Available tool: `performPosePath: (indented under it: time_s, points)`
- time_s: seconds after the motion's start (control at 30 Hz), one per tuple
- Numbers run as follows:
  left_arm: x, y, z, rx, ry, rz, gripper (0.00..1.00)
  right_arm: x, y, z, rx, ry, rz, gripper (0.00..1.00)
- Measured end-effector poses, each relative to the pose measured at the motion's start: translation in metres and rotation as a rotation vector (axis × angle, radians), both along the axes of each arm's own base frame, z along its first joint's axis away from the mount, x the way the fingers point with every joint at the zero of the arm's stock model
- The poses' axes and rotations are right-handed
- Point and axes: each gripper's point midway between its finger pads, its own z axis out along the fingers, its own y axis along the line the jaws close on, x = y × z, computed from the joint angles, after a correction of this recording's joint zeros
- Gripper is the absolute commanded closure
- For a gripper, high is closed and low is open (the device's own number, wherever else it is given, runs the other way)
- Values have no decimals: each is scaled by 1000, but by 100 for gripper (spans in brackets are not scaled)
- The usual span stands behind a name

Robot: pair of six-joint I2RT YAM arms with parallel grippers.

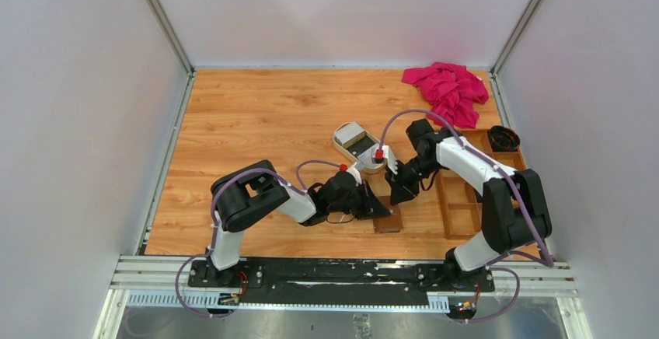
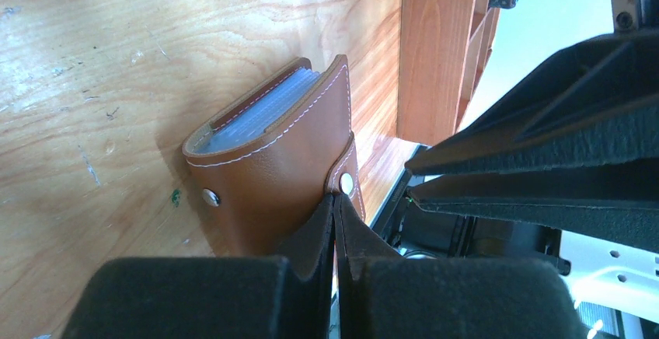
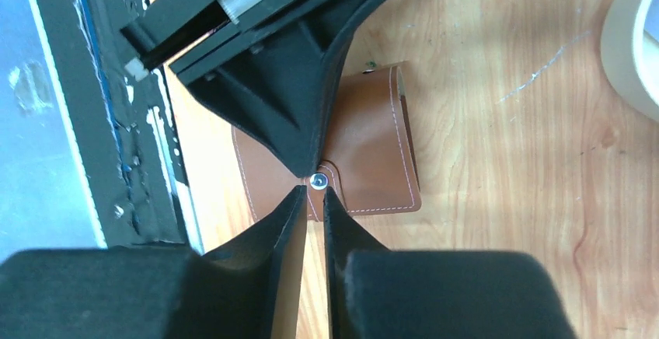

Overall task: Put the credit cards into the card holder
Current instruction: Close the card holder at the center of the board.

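Observation:
The card holder [image 1: 388,219] is a brown leather wallet lying folded on the table near the front edge. In the left wrist view the card holder [image 2: 272,160] shows clear inner pockets along its open edge. My left gripper [image 2: 336,197] is shut, its tips pressed against the snap tab. My right gripper [image 3: 312,191] hovers just over the snap on the card holder [image 3: 373,152], its jaws a narrow gap apart with leather and wood showing between them. The left gripper [image 3: 307,169] is just below it. The credit cards [image 1: 354,138], grey and dark, lie in a cream tray.
The cream oval tray [image 1: 342,146] sits behind both grippers; its rim [image 3: 639,43] shows at the right wrist view's edge. A wooden compartment box [image 1: 465,199] stands to the right, with a black round object [image 1: 503,137] in its back compartment. A pink cloth [image 1: 448,90] lies at the back right.

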Motion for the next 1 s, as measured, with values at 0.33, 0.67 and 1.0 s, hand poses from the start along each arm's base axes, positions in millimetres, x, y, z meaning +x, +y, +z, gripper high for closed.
performPosePath:
  time_s: [0.33, 0.67, 1.0]
  points:
    - [0, 0, 0, 1, 0, 0, 100, -18, -9, -23, -2, -76, 145, 88]
    - [0, 0, 0, 2, -4, -2, 100, -15, -8, -30, -28, -133, 199, 90]
    - [0, 0, 0, 2, -8, -3, 100, -18, -6, -32, -82, -203, 282, 94]
